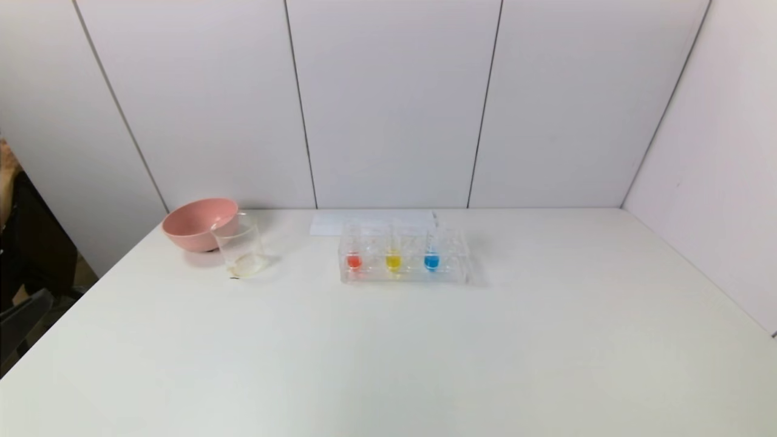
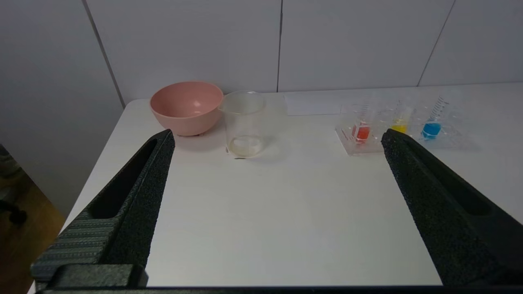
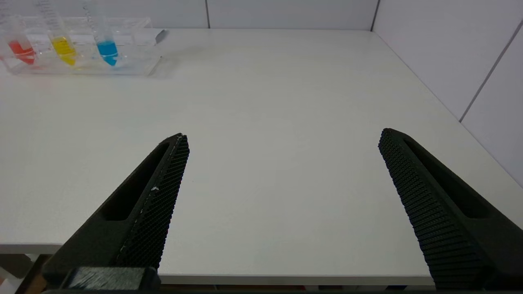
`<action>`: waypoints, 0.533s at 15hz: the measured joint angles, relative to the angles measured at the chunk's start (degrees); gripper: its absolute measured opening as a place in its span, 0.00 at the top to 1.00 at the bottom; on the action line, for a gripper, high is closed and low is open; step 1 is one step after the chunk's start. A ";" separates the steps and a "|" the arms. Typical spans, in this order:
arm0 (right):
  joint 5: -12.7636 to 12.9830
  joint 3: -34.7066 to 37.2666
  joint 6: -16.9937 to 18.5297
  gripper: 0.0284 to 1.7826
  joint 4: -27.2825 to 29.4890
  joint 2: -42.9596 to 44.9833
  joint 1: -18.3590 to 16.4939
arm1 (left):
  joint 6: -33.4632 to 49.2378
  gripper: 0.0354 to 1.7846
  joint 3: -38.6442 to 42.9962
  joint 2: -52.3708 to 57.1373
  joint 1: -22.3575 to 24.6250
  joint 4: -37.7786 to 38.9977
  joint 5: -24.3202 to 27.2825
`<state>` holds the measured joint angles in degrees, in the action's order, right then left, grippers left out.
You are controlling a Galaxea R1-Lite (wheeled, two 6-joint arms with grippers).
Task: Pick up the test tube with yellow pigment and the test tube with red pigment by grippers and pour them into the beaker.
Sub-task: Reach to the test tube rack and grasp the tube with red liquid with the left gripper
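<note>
Head view: red tube (image 1: pixel 354 260), yellow tube (image 1: pixel 393 260) racked near tabletop's far edge | beaker (image 1: pixel 241 247) toward far-left corner | left gripper (image 2: pixel 278 139), right gripper (image 3: pixel 284 136) held wide, empty.

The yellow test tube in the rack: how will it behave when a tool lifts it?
The test tube with yellow pigment looks slender, smooth and clear, so probably slippery and fragile. Only its tip holds liquid, so likely light. Being cone-tipped, it probably cannot stand outside the rack.

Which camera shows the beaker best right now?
The left wrist view: the beaker stands large and whole there, beside the pink bowl, between the open left gripper fingers. The head view shows it smaller. The right wrist view misses it.
</note>
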<state>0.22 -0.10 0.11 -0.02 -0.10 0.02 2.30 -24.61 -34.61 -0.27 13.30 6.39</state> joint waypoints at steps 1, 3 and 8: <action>0.02 0.00 0.00 0.05 0.00 0.00 0.00 | 0.09 0.01 -0.52 -2.96 -0.46 1.89 -0.02; 0.00 0.00 -0.01 0.05 0.00 0.00 0.00 | 0.12 0.01 -1.67 -9.07 -2.18 5.99 -0.09; 0.00 0.00 -0.04 0.05 0.00 0.00 0.02 | 0.67 0.01 -2.69 -22.70 -8.30 17.20 -0.61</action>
<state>0.22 -0.10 0.07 -0.02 -0.10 0.05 2.97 -27.31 -57.31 -8.57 30.50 5.78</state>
